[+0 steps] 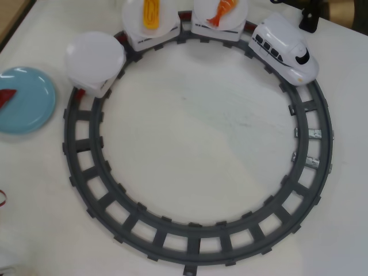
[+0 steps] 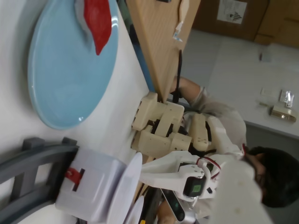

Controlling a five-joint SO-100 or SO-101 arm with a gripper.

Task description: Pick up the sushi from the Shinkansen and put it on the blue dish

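On the far left of the overhead view, the blue dish (image 1: 26,103) lies on the white desk (image 1: 195,132), cut by the frame edge, with the dark-red sushi (image 1: 6,98) resting on its left part. The wrist view, turned on its side, shows the same dish (image 2: 65,79) with the sushi (image 2: 97,23) near its rim. No hand appears in either view, so its opening cannot be told; the wrist camera looks along the desk from low down.

Just right of the dish, the rear car's empty white plate (image 1: 94,56) sits on the grey circular track (image 1: 195,241), near the dish but not touching. Ahead of it ride cars with a yellow egg piece (image 1: 151,14) and an orange shrimp piece (image 1: 221,12), then the Shinkansen (image 1: 284,49) at upper right. Inside the ring the desk is bare. Beyond the desk's edge in the wrist view sit a person (image 2: 261,177) and a cream-coloured robot arm (image 2: 161,123).
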